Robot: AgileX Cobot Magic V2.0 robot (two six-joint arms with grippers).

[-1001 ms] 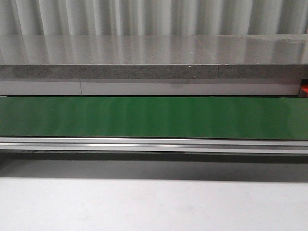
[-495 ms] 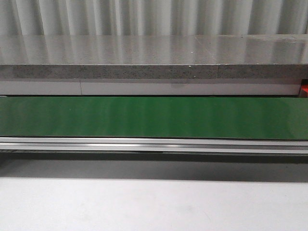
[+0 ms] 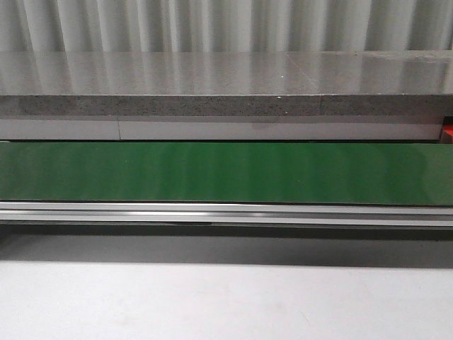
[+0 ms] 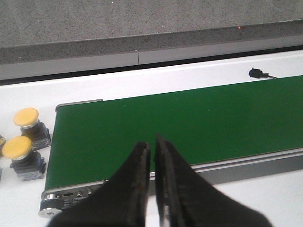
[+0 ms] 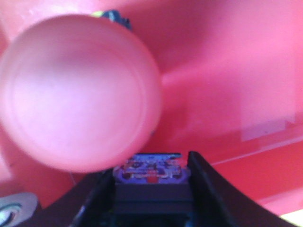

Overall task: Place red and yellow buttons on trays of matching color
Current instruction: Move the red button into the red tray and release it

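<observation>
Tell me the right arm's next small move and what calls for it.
Probably open the jaws and let go. The right wrist view shows the right gripper closed on the dark base of a red button, and red tray surface fills the view behind it, so the button seems to be over or in the matching tray. Whether it already rests there cannot be told.

A green conveyor belt (image 3: 226, 173) ran the full width, left to right, with a silver rail (image 3: 226, 212) along its near edge. Beyond it stood a grey speckled counter (image 3: 212, 85) (glossy on top). A red sliver (image 3: 448, 132) showed far right.
</observation>
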